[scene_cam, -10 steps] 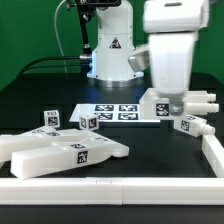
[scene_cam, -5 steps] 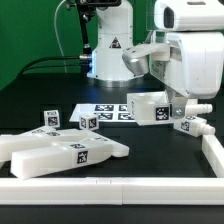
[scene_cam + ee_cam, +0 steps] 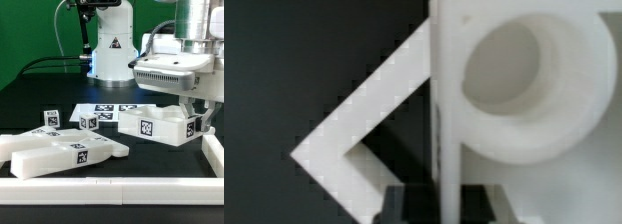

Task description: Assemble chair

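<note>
My gripper (image 3: pixel 192 108) is shut on a blocky white chair part (image 3: pixel 152 125) with a black-and-white tag on its side, held just above the black table at the exterior view's right. In the wrist view the dark fingertips (image 3: pixel 416 205) clamp a thin white edge of that part (image 3: pixel 445 90), and my gripper (image 3: pixel 450 198) sits beside its round recess (image 3: pixel 518 85). Long tapered white legs (image 3: pixel 62 150) lie at the exterior view's left. Two small tagged blocks (image 3: pixel 51 118) (image 3: pixel 87 123) stand behind them.
The marker board (image 3: pixel 112 108) lies flat in front of the robot base (image 3: pixel 110 50). A raised white rail (image 3: pixel 212 152) borders the table at the exterior view's right and front, and its corner (image 3: pixel 358 120) shows in the wrist view.
The gripper has turned and dropped lower with the white part, which swung out toward the exterior view's left and now lies lengthwise. The legs and small blocks have not moved.
</note>
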Motion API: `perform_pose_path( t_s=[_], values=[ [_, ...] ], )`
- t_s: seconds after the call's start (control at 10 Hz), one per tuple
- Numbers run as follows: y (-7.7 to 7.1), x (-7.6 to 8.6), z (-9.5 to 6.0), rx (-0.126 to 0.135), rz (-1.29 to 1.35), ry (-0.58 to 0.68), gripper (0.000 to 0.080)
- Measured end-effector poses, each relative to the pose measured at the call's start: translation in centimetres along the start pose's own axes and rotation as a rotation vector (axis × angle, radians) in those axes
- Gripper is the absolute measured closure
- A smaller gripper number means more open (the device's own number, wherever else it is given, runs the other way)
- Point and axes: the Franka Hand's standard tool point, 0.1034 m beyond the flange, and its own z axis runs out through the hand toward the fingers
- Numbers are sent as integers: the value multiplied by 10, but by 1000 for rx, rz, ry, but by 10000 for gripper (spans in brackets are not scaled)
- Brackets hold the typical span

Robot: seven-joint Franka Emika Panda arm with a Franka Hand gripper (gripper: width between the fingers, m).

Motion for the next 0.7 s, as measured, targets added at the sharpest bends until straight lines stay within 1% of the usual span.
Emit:
perform_pose_path(
  t_s=[0.1,0.2,0.3,0.4,0.5,0.7],
  values=[
    [-2,-2,1,6,-66,-8,770],
    [-3,-2,4,16,-204,-23,770],
    [-1,3,13,26,-361,-33,770],
    [1,11,21,33,-459,-26,770],
    [4,17,24,37,-526,-23,770],
    [2,15,25,39,-507,-23,770]
  ],
)
